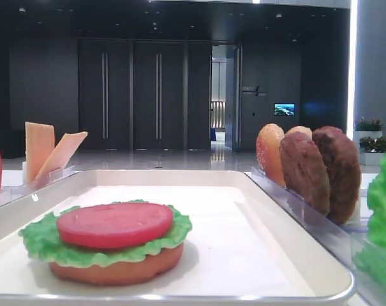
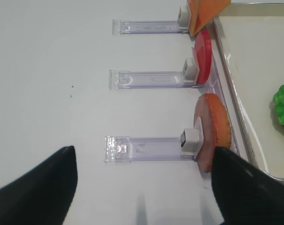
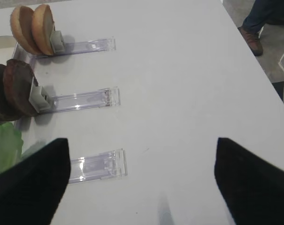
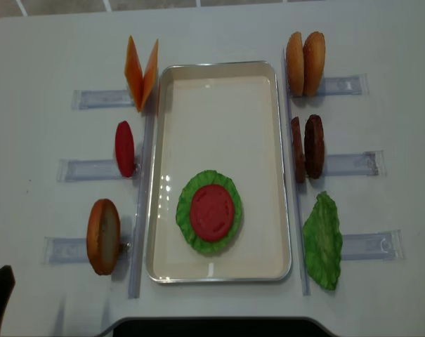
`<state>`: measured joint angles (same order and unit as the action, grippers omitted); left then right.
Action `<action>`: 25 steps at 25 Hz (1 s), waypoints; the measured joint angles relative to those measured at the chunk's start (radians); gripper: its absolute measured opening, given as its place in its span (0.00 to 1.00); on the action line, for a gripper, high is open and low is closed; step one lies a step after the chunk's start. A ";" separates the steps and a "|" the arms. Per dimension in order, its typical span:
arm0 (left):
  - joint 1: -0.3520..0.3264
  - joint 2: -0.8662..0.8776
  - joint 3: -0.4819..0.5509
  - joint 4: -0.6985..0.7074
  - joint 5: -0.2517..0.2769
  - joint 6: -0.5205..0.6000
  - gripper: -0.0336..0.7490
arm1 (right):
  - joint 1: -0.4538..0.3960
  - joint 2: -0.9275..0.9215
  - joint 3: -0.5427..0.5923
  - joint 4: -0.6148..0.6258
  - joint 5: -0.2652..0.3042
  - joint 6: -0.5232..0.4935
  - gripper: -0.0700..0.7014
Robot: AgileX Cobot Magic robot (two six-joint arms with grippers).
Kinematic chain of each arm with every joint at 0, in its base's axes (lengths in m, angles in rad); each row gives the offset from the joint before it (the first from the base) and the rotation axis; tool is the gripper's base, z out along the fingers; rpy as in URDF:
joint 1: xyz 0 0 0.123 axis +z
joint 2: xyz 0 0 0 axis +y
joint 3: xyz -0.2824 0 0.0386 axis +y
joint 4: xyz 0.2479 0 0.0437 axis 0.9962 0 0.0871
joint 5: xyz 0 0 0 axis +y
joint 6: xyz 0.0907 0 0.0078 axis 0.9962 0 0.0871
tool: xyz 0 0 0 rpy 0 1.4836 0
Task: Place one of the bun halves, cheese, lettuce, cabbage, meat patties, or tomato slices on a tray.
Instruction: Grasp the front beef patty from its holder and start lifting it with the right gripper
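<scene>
The white tray (image 4: 163, 175) holds a stack: a bun half (image 1: 116, 272), lettuce (image 4: 186, 210) and a tomato slice (image 4: 212, 212) on top. Left of the tray stand cheese (image 4: 140, 70), a tomato slice (image 4: 124, 147) and a bun half (image 4: 103, 235). To its right are two bun halves (image 4: 305, 62), two meat patties (image 4: 307, 147) and a lettuce leaf (image 4: 323, 242). My left gripper (image 2: 144, 187) is open over bare table beside the left bun half (image 2: 214, 129). My right gripper (image 3: 142, 183) is open and empty, near the lettuce (image 3: 4, 145) and patties (image 3: 15, 89).
Narrow clear plastic holders (image 4: 352, 163) lie on both sides of the tray, one under each item. The table's right edge and a person's shoe (image 3: 252, 40) show in the right wrist view. A dark base (image 4: 212, 326) sits at the table's near edge.
</scene>
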<state>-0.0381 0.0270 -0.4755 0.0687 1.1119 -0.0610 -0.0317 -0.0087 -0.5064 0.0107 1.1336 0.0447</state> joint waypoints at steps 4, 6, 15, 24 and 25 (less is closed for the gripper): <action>0.000 0.000 0.000 0.000 0.000 0.000 0.93 | 0.000 0.000 0.000 0.000 0.000 0.000 0.86; 0.000 0.000 0.000 0.000 0.000 0.000 0.93 | 0.000 0.000 0.000 0.000 0.000 0.000 0.86; 0.000 0.000 0.000 0.000 0.000 0.000 0.93 | 0.000 0.000 0.000 0.000 0.000 0.000 0.86; 0.000 0.000 0.000 -0.001 0.000 0.000 0.93 | 0.000 0.304 -0.085 0.047 0.027 -0.045 0.86; 0.000 0.000 0.000 -0.001 0.000 0.000 0.93 | 0.000 0.360 -0.109 0.054 0.032 -0.068 0.86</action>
<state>-0.0381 0.0270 -0.4755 0.0678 1.1119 -0.0610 -0.0317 0.3509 -0.6150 0.0645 1.1657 -0.0236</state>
